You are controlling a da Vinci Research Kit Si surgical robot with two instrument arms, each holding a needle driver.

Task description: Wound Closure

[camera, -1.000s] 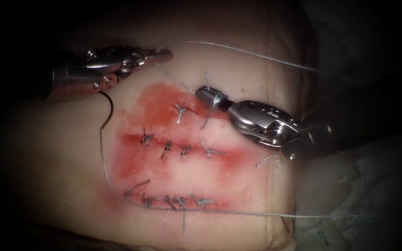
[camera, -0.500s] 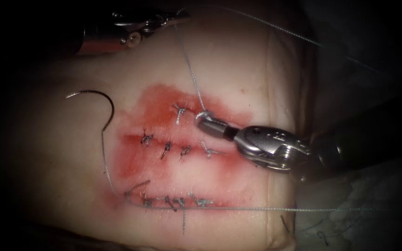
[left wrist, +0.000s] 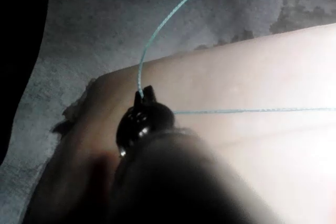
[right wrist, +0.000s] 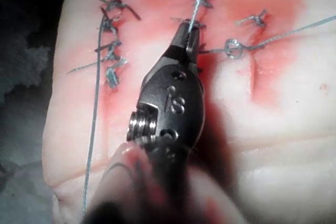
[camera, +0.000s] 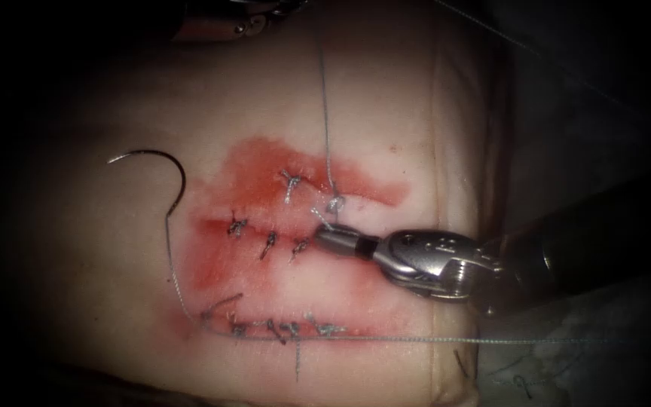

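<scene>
The right hand (camera: 324, 235), reaching in from the lower right of the endoscope frame, is sitting with its jaws together on the short thread end (camera: 316, 216) beside the loose knot (camera: 334, 203), right of the upper stitches at mid-frame. The left hand (camera: 284, 7), at the top edge of the frame, is clamping the long thread (camera: 324, 98), which is running taut straight down to that knot; in the left wrist view the left hand (left wrist: 145, 95) is showing thread leaving its closed tip two ways. The needle (camera: 161, 162) is lying free on the tissue (camera: 416, 113) at the left of the frame, outside the tissue, held by neither hand, with its thread trailing down and along the lowest row of stitches. The risks, as I judge them: with both strands under tension, an uneven pull could be locking the knot away from the cut or tearing thread through the soft, fluid-stained edge (camera: 258, 162); the short end could be slipping from the right hand's tip; and the slack line could be dragging the loose needle across the tissue or snagging on finished stitches (camera: 269, 243).
</scene>
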